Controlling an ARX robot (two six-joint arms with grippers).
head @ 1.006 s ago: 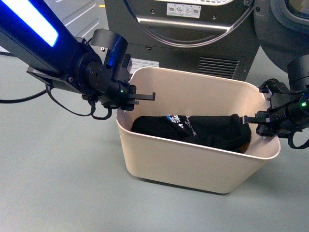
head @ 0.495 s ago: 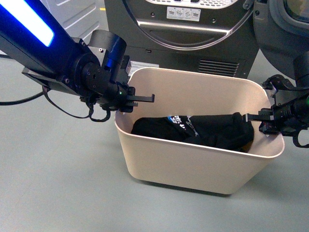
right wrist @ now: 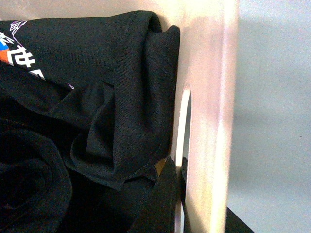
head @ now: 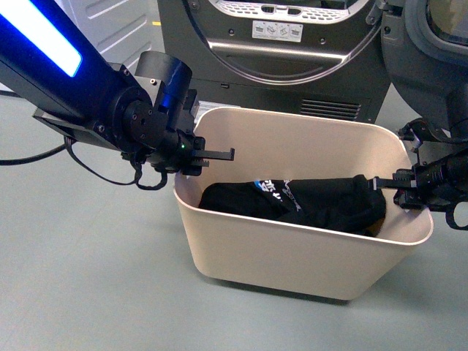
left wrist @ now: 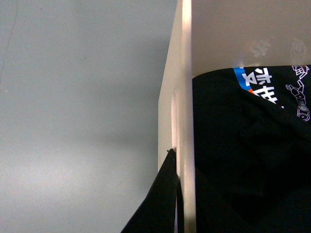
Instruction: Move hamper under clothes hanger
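The hamper (head: 292, 252) sits close in front of me, mouth up. Its long axis runs 9 to 3 o'clock, with the 3 o'clock end slightly nearer. My left gripper (head: 218, 155) reaches down at a slant from 9 o'clock and pinches the short wall. My right gripper (head: 387, 183) pinches the opposite wall from 3 o'clock. A black printed shirt (head: 307, 201) lies inside. The dark grey dryer (head: 292, 66) stands at 12 o'clock.

You have the hamper (head: 292, 252) before the dryer (head: 292, 66), a shirt (head: 322, 205) inside, left gripper (head: 219, 155) and right gripper (head: 387, 183) at its opposite ends.
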